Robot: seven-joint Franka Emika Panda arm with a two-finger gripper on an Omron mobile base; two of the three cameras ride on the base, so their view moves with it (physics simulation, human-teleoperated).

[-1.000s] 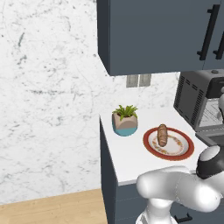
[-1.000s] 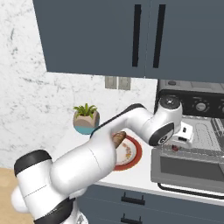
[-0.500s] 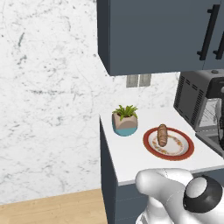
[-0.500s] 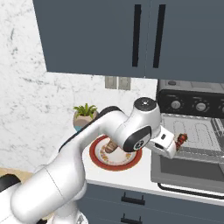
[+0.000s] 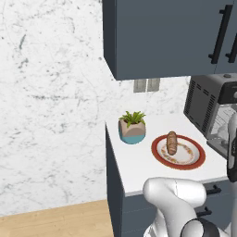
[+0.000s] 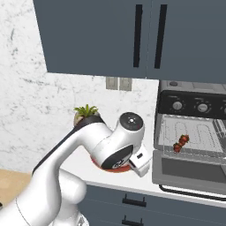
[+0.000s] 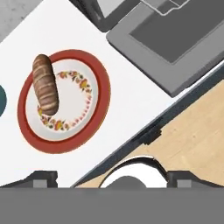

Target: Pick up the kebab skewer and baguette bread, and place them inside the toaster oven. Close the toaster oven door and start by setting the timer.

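My fingers (image 7: 46, 176) stand spread, empty. Beyond them: one baguette bread (image 7: 45, 84) on one plate (image 7: 98, 111); one kebab skewer (image 6: 181, 143) inside one toaster oven (image 6: 192, 132).

Small tan-brown baguette bread (image 5: 171, 142) lying on a red-rimmed round patterned plate (image 5: 200, 157), plate on a white worktop (image 5: 134, 157), green potted plant in a tan and teal pot (image 5: 132, 127) just beside it, boxy dark grey toaster oven (image 5: 202, 104) with slotted side vents behind the plate, dark blue-grey wall cabinets (image 5: 157, 37) overhead.

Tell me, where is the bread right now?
The bread lies on the red-rimmed plate on the counter, between the plant and the oven.
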